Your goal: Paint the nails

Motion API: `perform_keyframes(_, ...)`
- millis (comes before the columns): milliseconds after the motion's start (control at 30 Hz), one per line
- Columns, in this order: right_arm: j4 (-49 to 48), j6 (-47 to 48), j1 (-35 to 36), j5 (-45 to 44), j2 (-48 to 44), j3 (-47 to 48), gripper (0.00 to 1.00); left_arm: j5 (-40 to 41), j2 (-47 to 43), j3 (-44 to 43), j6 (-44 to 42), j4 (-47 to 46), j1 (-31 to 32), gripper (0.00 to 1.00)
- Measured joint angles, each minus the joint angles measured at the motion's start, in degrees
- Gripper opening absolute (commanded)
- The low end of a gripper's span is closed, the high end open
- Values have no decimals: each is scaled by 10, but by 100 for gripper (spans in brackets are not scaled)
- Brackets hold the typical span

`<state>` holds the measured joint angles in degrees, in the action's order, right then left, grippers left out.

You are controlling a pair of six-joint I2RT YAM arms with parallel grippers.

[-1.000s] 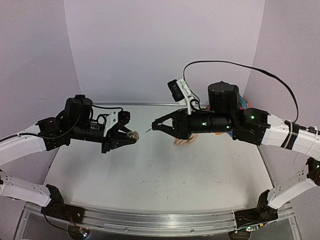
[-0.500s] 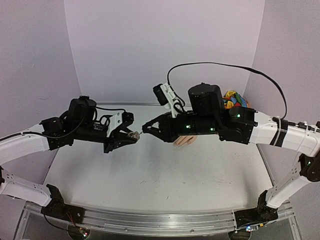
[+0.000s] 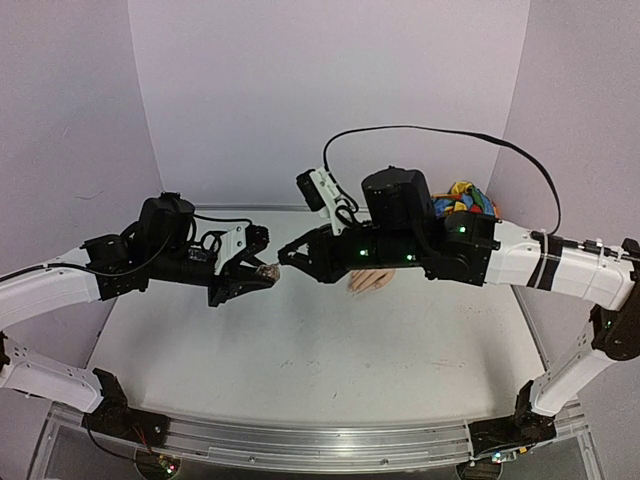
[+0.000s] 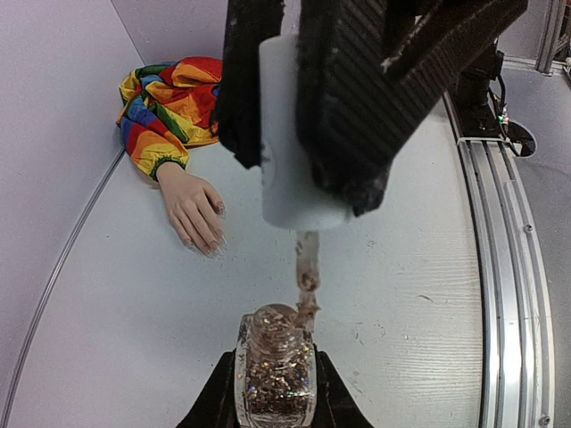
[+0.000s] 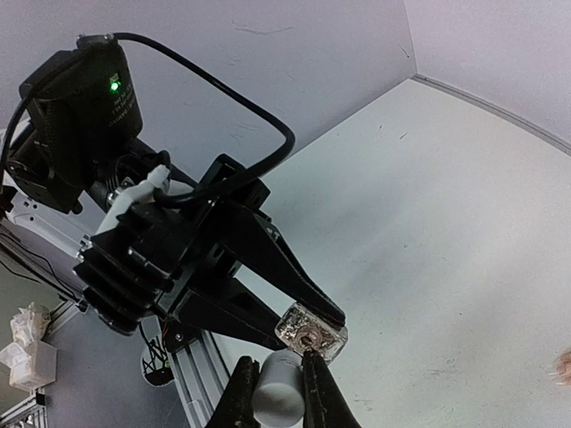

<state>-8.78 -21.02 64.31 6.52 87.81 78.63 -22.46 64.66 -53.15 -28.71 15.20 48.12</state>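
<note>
A tiny bottle (image 4: 275,370) of pinkish glitter polish sits uncapped in my left gripper (image 4: 275,397), which is shut on it above the table. My right gripper (image 5: 278,392) is shut on the white cap (image 4: 290,134); the cap's brush (image 4: 306,267) points down with its tip at the bottle's mouth. From above, the two grippers meet tip to tip, left gripper (image 3: 258,274) and right gripper (image 3: 287,257). The peach mannequin hand (image 4: 196,209) lies flat on the table, its nails (image 4: 212,248) pale, with a rainbow sleeve (image 4: 169,98) behind it. The right arm hides most of the hand (image 3: 370,282) from above.
Purple walls close in the white table (image 3: 300,360) on three sides. A metal rail (image 4: 500,223) runs along the near edge by the arm bases. The sleeve (image 3: 465,196) bunches in the far right corner.
The right arm has swung left with the cap, bringing the brush tip from a gap away to the bottle's mouth. The left arm has barely moved.
</note>
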Motion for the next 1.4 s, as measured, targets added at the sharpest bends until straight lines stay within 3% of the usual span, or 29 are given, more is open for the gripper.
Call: perform_keyframes(1400, 3, 0, 4, -6, 36, 13, 0, 2, 0, 0, 0, 27, 3, 0)
